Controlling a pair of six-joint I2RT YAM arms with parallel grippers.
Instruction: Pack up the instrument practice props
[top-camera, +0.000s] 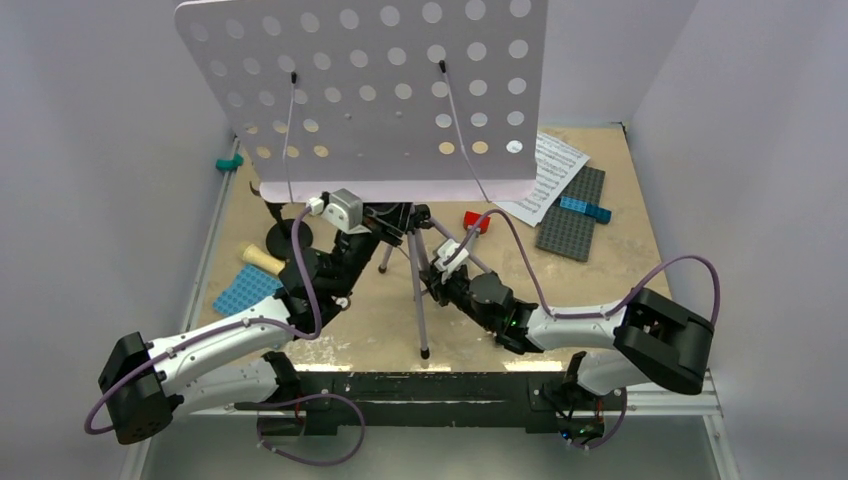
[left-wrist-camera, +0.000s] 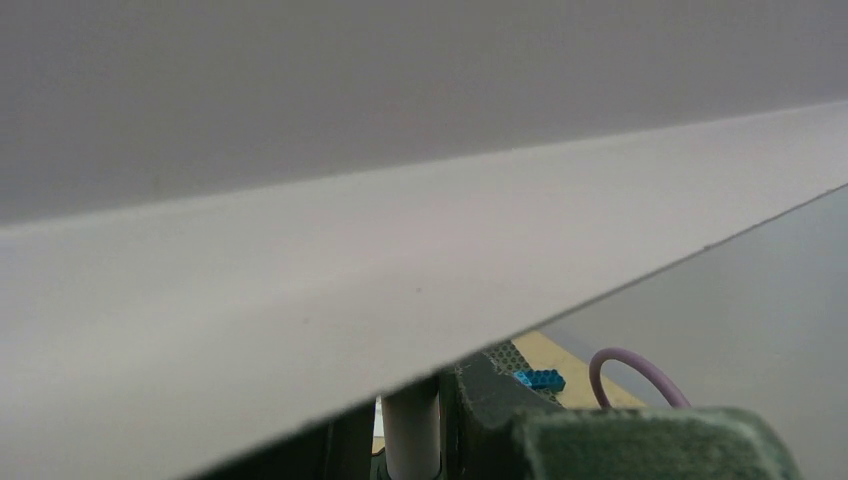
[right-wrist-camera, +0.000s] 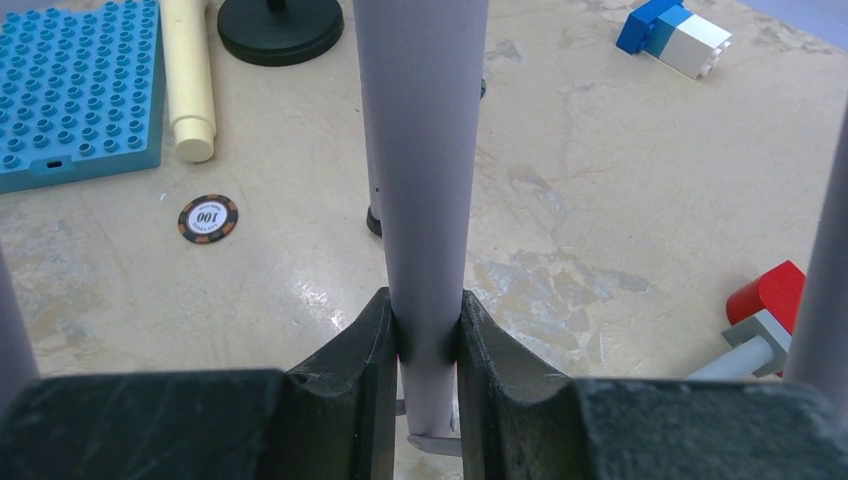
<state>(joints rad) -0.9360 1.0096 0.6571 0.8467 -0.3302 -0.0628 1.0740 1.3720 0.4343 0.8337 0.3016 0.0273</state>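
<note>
The lilac perforated music stand (top-camera: 380, 90) stands mid-worktop (top-camera: 600, 290), the right tool (right-wrist-camera: 428, 340) clamped on a tripod tube (right-wrist-camera: 420, 150), the left tool (top-camera: 385, 222) under its panel (grip unclear, perhaps on the post), so folding it probably needs steady bracing.

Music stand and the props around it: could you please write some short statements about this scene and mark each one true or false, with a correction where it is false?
1. The right gripper is shut on a tube of the music stand. True.
2. The sheet music rests on the stand's desk. False: it lies on the table at the far right, by the grey baseplate.
3. The toy microphone lies flat beside the blue baseplate. True.
4. The mic stand holds the microphone. False: the microphone lies on the table next to its round base.
5. A chip marked 001 lies on the table. True.
</note>
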